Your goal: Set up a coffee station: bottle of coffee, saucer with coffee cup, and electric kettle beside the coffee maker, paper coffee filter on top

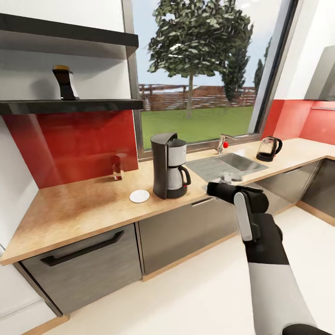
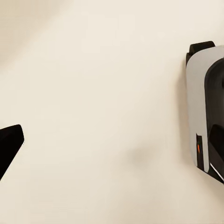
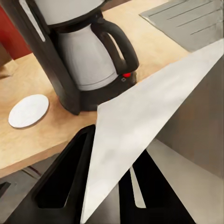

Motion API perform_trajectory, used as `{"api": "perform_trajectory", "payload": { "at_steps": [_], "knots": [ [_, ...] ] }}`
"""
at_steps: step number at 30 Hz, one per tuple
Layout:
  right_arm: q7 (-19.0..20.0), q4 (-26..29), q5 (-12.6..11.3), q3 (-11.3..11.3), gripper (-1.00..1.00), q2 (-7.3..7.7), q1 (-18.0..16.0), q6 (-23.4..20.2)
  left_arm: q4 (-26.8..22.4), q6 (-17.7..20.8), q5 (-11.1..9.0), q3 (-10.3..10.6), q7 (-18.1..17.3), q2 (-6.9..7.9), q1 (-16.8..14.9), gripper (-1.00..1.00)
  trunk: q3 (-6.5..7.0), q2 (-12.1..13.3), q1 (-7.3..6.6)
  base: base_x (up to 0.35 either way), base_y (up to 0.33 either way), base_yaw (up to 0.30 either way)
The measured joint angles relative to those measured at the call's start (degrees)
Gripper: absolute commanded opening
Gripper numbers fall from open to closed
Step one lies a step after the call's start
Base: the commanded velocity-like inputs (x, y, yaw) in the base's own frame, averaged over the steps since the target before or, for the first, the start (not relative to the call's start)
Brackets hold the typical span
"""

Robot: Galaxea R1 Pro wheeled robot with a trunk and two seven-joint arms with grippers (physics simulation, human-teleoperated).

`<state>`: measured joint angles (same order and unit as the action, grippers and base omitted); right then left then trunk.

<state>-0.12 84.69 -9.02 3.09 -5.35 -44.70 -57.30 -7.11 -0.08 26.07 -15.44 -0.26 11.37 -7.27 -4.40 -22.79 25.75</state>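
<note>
The paper coffee filter (image 3: 140, 126) is clamped between the fingers of the right tool (image 3: 109, 186), as the right wrist view shows; in the head view that tool (image 1: 222, 186) is held out just in front of the worktop (image 1: 83, 204) edge, to the right of the coffee maker (image 1: 168, 165). The step in hand is judged to be the placing of the filter on top of the machine. For it to be done well, the filter would best be lifted above the maker's lid, brought level over the top, and released only once it is centred, so that it is not left overhanging or tipped against the carafe handle. The filter is seen as a flat, pale wedge: its long axis runs diagonally away from the fingers, and its narrow tip points outward, past the base of the machine towards the sink (image 1: 228, 165). A small white disc, perhaps the saucer (image 1: 139, 196), lies just beside the maker. The left tool is apart
</note>
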Motion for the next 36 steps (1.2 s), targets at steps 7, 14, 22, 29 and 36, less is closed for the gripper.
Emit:
{"api": "perform_trajectory", "payload": {
  "at_steps": [7,14,22,29,36],
  "knots": [
    [-0.31,-3.05,0.20,1.42,-1.00,4.60,-6.31,-1.71,-0.01,-0.20,0.05,0.00,-0.05,-0.05,0.02,1.00,0.01,0.01,0.00,0.000,0.000,0.000],
    [-1.70,-34.31,0.18,6.32,-1.00,11.04,-31.54,-2.49,-0.01,-0.43,0.28,0.18,-0.09,-0.91,0.03,1.00,0.02,0.00,0.00,0.000,0.000,0.000],
    [-1.77,-68.98,0.34,5.05,-1.00,10.57,-54.78,-2.50,-0.01,-0.61,0.47,0.71,-0.09,-0.93,0.03,1.00,0.00,-0.01,0.00,0.000,0.000,0.000],
    [-1.86,-72.42,1.23,-2.26,-1.00,2.25,-59.33,-2.50,0.00,-0.64,0.29,0.68,-0.06,-0.74,0.02,1.00,0.01,-0.01,0.00,0.000,0.000,0.000],
    [-1.95,-76.49,2.12,-3.03,-1.00,-3.81,-70.78,-2.52,0.00,-0.56,0.08,0.37,-0.05,-0.30,0.02,1.00,0.00,-0.01,0.00,0.000,0.000,0.000]
  ]
}}
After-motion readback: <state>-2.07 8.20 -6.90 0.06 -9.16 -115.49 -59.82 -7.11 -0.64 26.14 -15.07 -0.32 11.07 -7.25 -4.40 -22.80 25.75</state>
